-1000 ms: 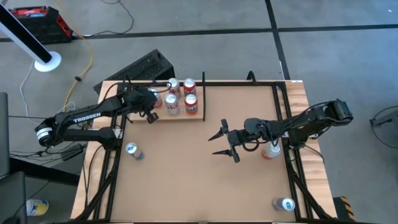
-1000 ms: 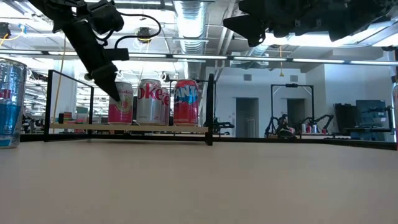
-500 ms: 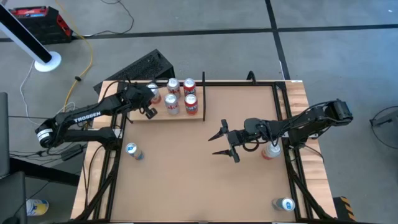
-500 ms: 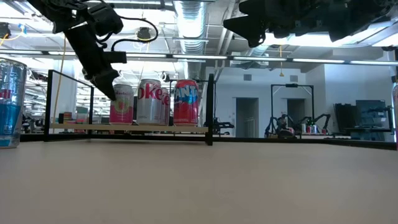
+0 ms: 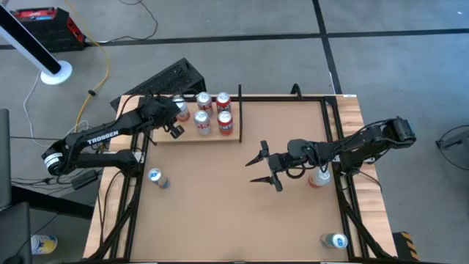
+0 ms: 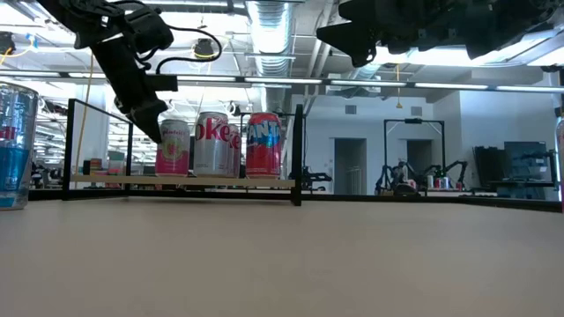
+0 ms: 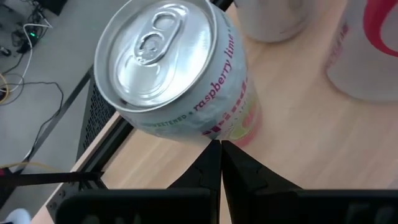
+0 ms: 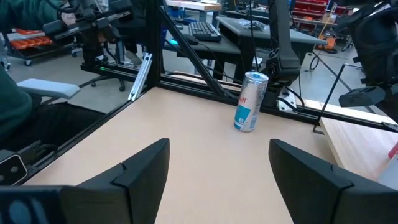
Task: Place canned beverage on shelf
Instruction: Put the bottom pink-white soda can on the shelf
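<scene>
The shelf [image 5: 198,130] sits at about 11 o'clock on the table [image 5: 220,213], with five cans on it. The pink can [image 7: 180,81], labelled raspberry lime, stands upright at the shelf's left end, beside the Coke can [image 6: 214,143] and the Fanta can [image 6: 263,144]. The left gripper [image 5: 174,130] hovers just beside the pink can, fingers pressed together and holding nothing; in its wrist view the fingertips [image 7: 221,152] meet just below the can's side. The right gripper [image 5: 262,170] hangs over the table's middle, toward 3 o'clock, jaws spread wide and empty. A blue can [image 5: 155,177] stands near the table's left edge at 9 o'clock. A red can [image 5: 319,178] stands at the right edge under the right arm, and another can [image 5: 335,240] sits at 5 o'clock.
</scene>
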Tool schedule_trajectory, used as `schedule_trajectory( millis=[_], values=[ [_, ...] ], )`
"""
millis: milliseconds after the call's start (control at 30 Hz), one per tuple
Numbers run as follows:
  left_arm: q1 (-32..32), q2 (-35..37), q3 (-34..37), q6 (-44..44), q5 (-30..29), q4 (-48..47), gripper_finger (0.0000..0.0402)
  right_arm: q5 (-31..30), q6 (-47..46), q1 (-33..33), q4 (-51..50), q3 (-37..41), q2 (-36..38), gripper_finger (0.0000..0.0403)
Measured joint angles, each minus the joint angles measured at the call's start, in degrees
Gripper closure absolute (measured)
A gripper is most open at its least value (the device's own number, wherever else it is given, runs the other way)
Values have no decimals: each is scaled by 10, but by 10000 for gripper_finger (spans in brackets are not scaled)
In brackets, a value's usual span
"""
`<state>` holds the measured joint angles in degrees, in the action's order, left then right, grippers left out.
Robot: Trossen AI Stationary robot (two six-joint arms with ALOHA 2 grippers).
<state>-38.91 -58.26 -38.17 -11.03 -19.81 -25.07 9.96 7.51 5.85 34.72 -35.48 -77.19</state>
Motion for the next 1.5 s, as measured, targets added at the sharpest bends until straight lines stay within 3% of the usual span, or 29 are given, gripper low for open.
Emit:
schedule_trajectory(
  millis=[1500],
  values=[
    [-90, 0, 0, -29, 76, 36, 401, 0, 0, 0, -1, 0, 0, 106]
  ],
)
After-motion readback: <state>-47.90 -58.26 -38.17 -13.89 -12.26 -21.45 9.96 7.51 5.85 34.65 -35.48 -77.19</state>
